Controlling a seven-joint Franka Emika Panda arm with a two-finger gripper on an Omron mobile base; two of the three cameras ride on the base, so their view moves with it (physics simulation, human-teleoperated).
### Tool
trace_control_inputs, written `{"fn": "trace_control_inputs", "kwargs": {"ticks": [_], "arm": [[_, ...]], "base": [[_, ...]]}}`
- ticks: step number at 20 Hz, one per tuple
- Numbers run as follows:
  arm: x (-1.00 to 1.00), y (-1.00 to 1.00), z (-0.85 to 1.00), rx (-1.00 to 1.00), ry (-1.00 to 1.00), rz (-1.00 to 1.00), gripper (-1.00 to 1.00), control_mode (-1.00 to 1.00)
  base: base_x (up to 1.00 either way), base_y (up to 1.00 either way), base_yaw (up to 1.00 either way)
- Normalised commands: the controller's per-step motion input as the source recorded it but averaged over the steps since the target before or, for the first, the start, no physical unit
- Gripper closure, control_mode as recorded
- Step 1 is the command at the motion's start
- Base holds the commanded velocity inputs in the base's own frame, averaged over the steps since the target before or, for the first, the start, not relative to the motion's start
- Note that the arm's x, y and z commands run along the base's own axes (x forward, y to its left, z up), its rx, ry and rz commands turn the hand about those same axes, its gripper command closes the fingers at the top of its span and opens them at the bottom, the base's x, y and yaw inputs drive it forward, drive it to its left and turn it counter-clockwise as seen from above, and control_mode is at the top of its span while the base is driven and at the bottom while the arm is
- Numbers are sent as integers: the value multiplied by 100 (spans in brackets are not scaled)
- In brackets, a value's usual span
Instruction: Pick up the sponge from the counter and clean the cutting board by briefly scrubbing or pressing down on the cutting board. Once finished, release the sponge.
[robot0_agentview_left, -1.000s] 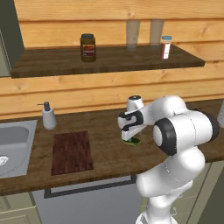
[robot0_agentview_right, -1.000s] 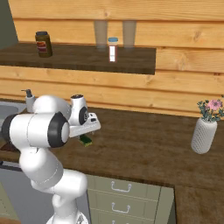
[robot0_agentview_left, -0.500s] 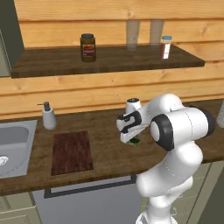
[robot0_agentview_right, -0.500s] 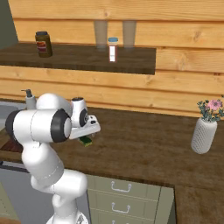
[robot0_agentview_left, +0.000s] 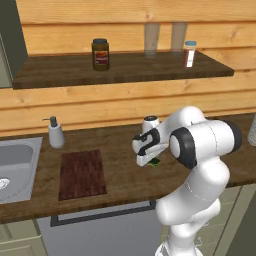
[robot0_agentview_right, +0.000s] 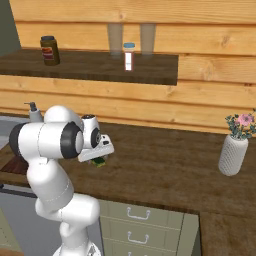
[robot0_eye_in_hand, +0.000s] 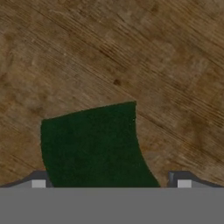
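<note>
Hand view: flat dark-green sponge (robot0_eye_in_hand: 94, 146)

- Wall (robot0_agentview_left: 125, 107): pale horizontal wood planks behind the worktop.
- Shelf (robot0_agentview_left: 120, 70): dark wood, fixed to the wall; carries a brown jar (robot0_agentview_left: 100, 54), two clear glasses (robot0_agentview_left: 151, 39) and a small white shaker (robot0_agentview_left: 189, 53) with a red band.
- Sink (robot0_agentview_left: 15, 167): grey metal, at the far left.
- Soap dispenser (robot0_agentview_left: 55, 133): white, just right of the sink.
- Vase (robot0_agentview_right: 233, 154): white, ribbed, holding pink flowers, at the right.
- Drawers (robot0_agentview_right: 142, 225): pale green fronts with metal handles, below.
</note>
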Motion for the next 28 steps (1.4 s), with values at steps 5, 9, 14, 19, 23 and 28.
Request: {"fn": "trace_control_inputs", "kwargs": {"ticks": [5, 9, 14, 19, 23, 28], "arm": [[0, 11, -26, 0, 0, 0, 100, -100], [0, 6, -26, 0, 0, 0, 100, -100], [0, 2, -1, 0, 0, 0, 100, -100], [-18, 18, 0, 1, 0, -7, 100, -100], [-55, 52, 0, 26, -10, -37, 100, -100], [-29, 63, 45, 37, -10, -32, 100, -100]], "base": [[0, 0, 0], [0, 0, 0], [0, 0, 0], [0, 0, 0], [0, 0, 0], [0, 0, 0]]}}
